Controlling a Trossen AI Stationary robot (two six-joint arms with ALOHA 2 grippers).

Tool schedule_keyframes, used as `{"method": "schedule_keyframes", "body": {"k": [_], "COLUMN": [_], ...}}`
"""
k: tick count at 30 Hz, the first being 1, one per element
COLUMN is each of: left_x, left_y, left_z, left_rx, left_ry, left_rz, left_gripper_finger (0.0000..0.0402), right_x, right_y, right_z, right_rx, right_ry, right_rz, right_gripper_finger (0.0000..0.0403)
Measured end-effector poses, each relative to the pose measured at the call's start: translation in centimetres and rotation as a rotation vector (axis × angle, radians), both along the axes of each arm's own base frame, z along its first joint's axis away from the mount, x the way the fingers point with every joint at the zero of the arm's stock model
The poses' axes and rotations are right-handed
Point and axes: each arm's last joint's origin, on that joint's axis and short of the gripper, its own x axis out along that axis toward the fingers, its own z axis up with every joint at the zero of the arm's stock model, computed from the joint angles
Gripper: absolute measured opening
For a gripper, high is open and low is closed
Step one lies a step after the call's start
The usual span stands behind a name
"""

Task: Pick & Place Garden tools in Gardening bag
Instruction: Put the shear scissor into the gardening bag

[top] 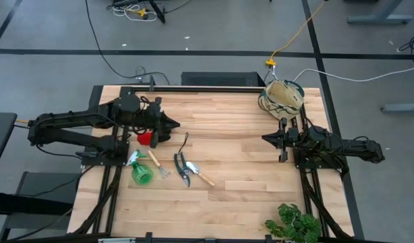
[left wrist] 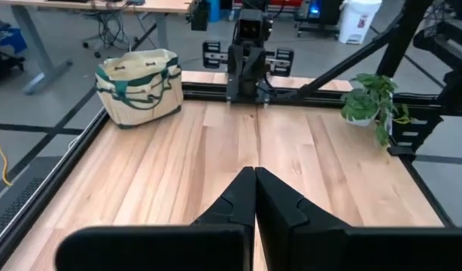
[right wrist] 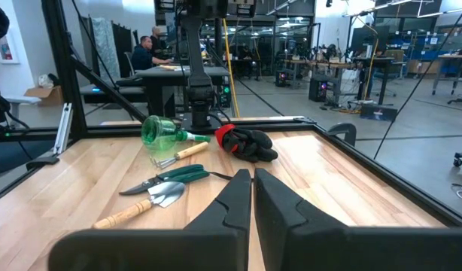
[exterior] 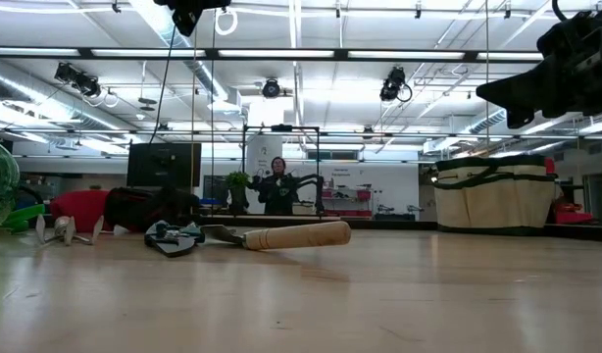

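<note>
Both pairs of jaws were pressed together on nothing. The left gripper (top: 174, 125) hung above the glove (top: 147, 138); the right gripper (top: 265, 138) hung near the bag (top: 284, 94). Spray bottle (top: 141, 173), rake (top: 157, 164), shears (top: 182, 167) and trowel (top: 199, 173) lay together on the table (top: 234, 196).

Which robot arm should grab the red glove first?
Probably the left. Its pincer hangs, shut and empty, right beside the glove and the other tools, while the right pincer waits, also shut, across the table near the bag.
</note>
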Motion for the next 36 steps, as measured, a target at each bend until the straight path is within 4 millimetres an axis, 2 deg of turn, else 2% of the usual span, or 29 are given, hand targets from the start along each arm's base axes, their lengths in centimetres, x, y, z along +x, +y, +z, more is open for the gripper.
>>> {"method": "schedule_keyframes", "body": {"k": [7, 15, 24, 36], "left_x": [-0.2, 0.2, 1.5, 3.4], "left_y": [-0.3, -2.0, -4.9, -7.2], "left_z": [-0.7, -1.4, -3.7, -6.6], "left_rx": [-0.001, 0.019, 0.116, 0.142], "left_ry": [0.082, 0.143, 0.302, 0.473], "left_rz": [0.007, -0.041, -0.223, -0.320], "left_gripper_finger": [0.0006, 0.0004, 0.0003, 0.0003], "right_x": [0.0, 0.0, 0.0, 0.0], "right_y": [0.0, 0.0, 0.0, 0.0], "right_z": [0.0, 0.0, 0.0, 0.0], "right_rx": [0.000, 0.000, 0.000, 0.000], "right_ry": [0.000, 0.000, 0.000, 0.000], "right_rz": [0.000, -0.001, 0.000, -0.001], "right_gripper_finger": [0.0021, 0.0021, 0.0021, 0.0021]}}
